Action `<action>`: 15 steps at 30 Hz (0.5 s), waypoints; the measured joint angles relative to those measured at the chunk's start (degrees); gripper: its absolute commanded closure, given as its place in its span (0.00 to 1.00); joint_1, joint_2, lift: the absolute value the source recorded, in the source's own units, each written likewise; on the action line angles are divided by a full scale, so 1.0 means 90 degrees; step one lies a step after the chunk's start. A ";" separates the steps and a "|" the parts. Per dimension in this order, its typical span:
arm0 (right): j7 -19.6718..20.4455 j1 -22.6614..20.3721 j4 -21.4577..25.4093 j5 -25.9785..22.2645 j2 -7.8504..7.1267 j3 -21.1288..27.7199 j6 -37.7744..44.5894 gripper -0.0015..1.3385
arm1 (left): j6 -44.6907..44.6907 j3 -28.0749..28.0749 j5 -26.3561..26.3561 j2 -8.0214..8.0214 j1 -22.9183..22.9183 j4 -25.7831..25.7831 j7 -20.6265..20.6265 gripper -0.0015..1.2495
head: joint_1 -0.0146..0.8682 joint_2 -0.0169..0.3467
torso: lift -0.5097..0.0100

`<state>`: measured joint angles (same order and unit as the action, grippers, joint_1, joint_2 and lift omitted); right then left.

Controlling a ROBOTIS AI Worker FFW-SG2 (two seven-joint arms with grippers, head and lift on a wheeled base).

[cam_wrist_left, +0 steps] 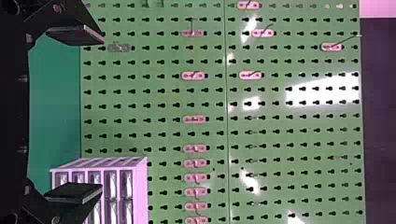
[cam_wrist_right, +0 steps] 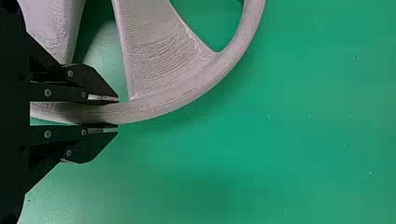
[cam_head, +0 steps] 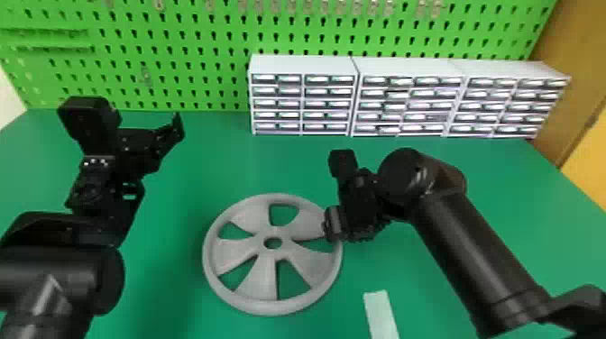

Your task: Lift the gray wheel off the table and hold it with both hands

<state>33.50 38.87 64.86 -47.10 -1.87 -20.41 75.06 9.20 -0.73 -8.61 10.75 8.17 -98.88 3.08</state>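
In your head view, the round gray five-spoked wheel (cam_head: 266, 276) lies flat on the green table (cam_head: 216, 158), near the middle; your right gripper (cam_head: 332, 225) is at its right rim, your left gripper (cam_head: 158, 144) farther off, left. Your left wrist view shows fingers (cam_wrist_left: 77, 192) spread wide. In your right wrist view, fingers (cam_wrist_right: 60, 92) pinch the rim.

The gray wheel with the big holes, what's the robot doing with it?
The robot's black right gripper has one finger on each side of the rim of the gray, five-spoked wheel and seems to be pinching it. The wheel lies flat, on or only just above the green table; I can't tell which. The black left gripper is open, off to the wheel's left and not touching it. So only one of the two hands is on the wheel.
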 measured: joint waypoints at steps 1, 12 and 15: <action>0.0000 0.0000 0.0000 0.0002 -0.0002 -0.0001 0.0002 0.78 | 0.0000 -0.0003 0.0000 0.0000 0.0000 0.0000 0.0000 0.14 | 0.82 0.09 | 0.79; -0.0001 0.0004 0.0000 0.0015 -0.0012 0.0024 0.0001 0.81 | 0.0001 -0.0015 0.0000 0.0003 0.0000 0.0000 0.0007 0.14 | 0.82 0.09 | 0.79; 0.0000 0.0017 0.0000 0.0018 -0.0016 0.0025 0.0000 0.81 | 0.0002 -0.0016 0.0000 0.0002 0.0000 0.0000 0.0010 0.14 | 0.82 0.09 | 0.79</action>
<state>33.49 39.02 64.87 -46.94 -2.01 -20.19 75.06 9.22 -0.88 -8.61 10.76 8.17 -98.88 3.16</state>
